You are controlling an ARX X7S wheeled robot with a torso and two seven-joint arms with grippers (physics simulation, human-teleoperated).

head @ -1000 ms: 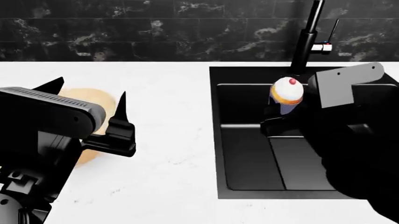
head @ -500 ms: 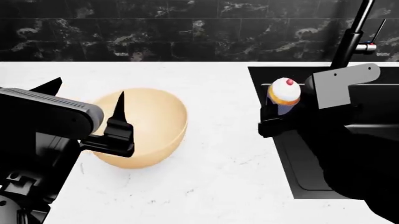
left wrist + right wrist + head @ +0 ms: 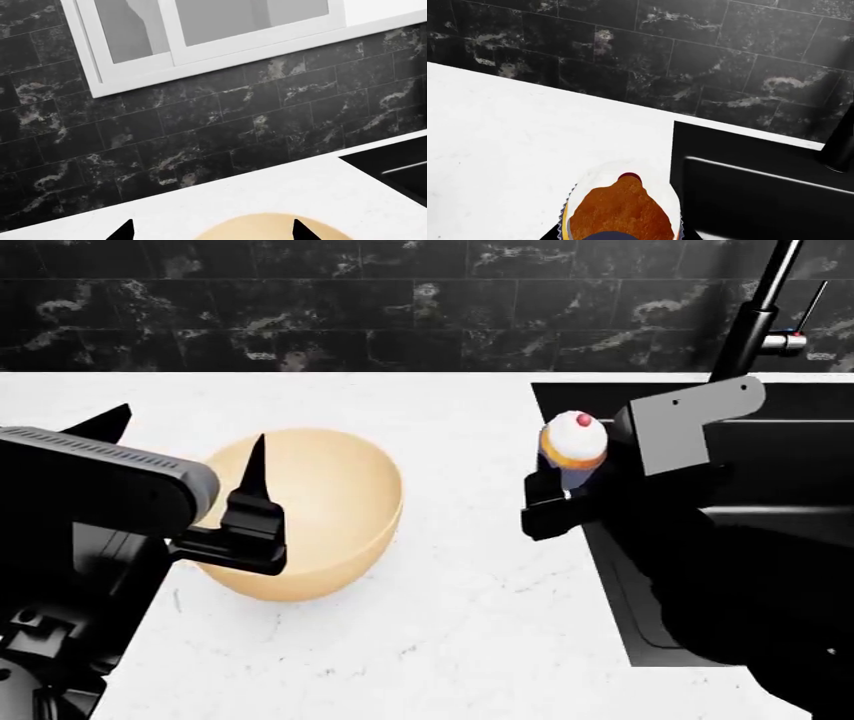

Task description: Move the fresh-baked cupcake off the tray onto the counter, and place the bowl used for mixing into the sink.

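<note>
The cupcake (image 3: 574,443), with white frosting, a red cherry and a purple wrapper, hangs in the air over the left rim of the black sink (image 3: 643,612). My right gripper (image 3: 566,487) is shut on its wrapper. The right wrist view shows the cupcake (image 3: 620,207) between white counter and sink (image 3: 747,190). The tan bowl (image 3: 320,510) rests upright on the counter (image 3: 481,620). My left gripper (image 3: 187,440) hovers open over the bowl's left part, holding nothing. In the left wrist view the gripper (image 3: 212,233) frames the bowl's rim (image 3: 260,228). The tray is out of view.
A tall black tap (image 3: 754,310) rises behind the sink at the back right. A black marbled tile wall (image 3: 334,305) closes off the counter at the back. A white-framed window (image 3: 200,35) sits above the tiles.
The view swung left, bringing the bowl fully into sight. My right gripper has carried the cupcake leftward, from over the sink basin to its left rim. The left gripper kept its pose.
</note>
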